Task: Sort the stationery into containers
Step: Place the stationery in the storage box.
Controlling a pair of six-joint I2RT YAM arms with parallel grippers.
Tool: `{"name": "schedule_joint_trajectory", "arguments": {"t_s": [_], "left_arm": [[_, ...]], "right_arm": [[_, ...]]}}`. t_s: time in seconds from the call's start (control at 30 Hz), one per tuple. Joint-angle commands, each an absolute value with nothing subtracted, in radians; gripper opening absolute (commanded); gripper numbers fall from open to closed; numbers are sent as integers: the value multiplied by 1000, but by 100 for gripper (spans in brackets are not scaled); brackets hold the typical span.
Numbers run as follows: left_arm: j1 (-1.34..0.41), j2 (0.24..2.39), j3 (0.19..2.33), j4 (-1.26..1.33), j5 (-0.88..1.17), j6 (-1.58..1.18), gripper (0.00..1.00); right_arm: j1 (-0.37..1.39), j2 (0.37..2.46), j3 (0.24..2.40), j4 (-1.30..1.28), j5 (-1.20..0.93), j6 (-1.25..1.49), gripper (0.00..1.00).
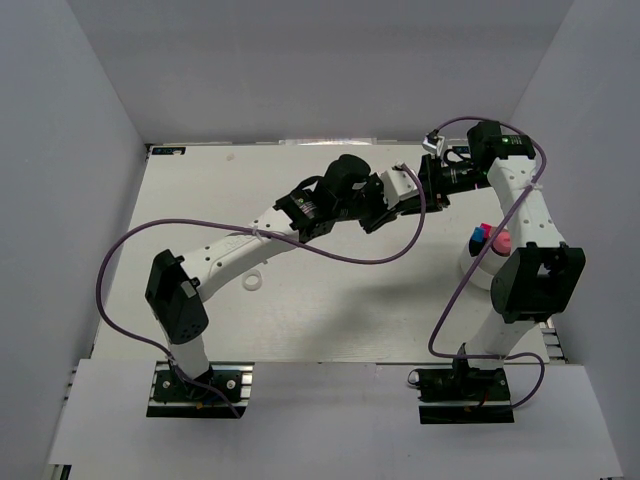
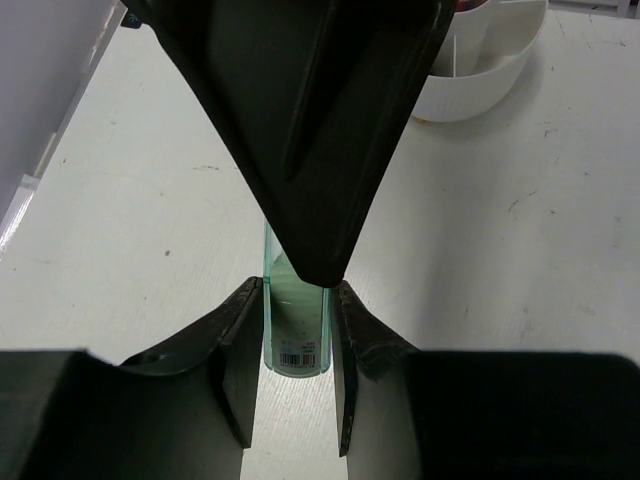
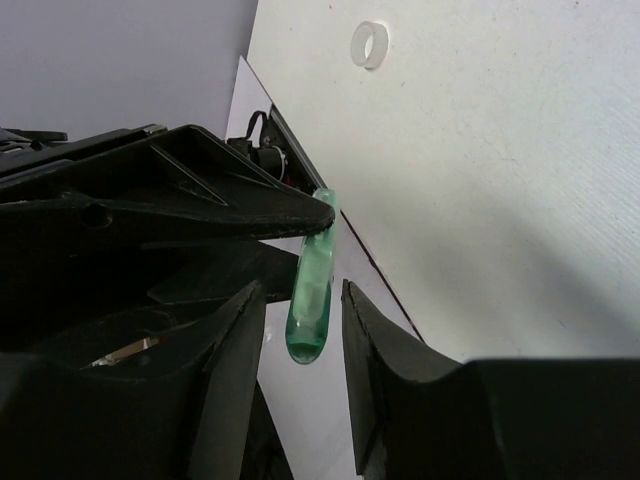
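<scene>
A translucent green marker (image 2: 295,335) with a barcode label is clamped between my left gripper's (image 2: 296,292) fingers, above the table. My right gripper (image 3: 300,292) faces the left one; its fingers stand either side of the marker's free end (image 3: 308,300) with gaps on both sides, so it is open. In the top view the left gripper (image 1: 370,200) (image 1: 387,212) and the right gripper meet at the table's far middle. The white cup (image 1: 478,265), holding pink and blue markers (image 1: 488,238), stands at the right by the right arm. A small white ring (image 1: 254,283) lies on the table.
The white cup's rim (image 2: 480,70) shows at the top right of the left wrist view. The ring also shows in the right wrist view (image 3: 369,44). Purple cables loop over both arms. Grey walls enclose the table on three sides.
</scene>
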State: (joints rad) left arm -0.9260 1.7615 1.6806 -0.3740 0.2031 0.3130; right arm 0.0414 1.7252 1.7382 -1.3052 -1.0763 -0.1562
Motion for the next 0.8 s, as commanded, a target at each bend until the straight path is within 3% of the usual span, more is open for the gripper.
{"name": "schedule_joint_trajectory", "arguments": {"t_s": [0.0,0.3,0.43,0.5,0.57,0.6,0.77], "left_arm": [[-931,1743,1698,-367,225,302,10],[-940,1723,1664,-362,213,305,10],[-940,1712,1646,-359,207,304,13],[-940,1707,1646,-359,198,296,29],[-940,1706,1655,-379,195,287,80],[-940,1698,1657,-385,199,273,98],[-893,1603,1556,-400,212,186,98]], "right_arm": [[38,1736,1782,-1279,-1094,-138,42],[35,1729,1783,-1275,-1081,-135,31],[29,1724,1779,-1269,-1077,-133,17],[32,1724,1776,-1267,-1075,-132,4],[29,1721,1778,-1266,-1066,-132,0],[31,1717,1781,-1266,-1062,-133,0],[-15,1686,1801,-1275,-985,-150,0]]}}
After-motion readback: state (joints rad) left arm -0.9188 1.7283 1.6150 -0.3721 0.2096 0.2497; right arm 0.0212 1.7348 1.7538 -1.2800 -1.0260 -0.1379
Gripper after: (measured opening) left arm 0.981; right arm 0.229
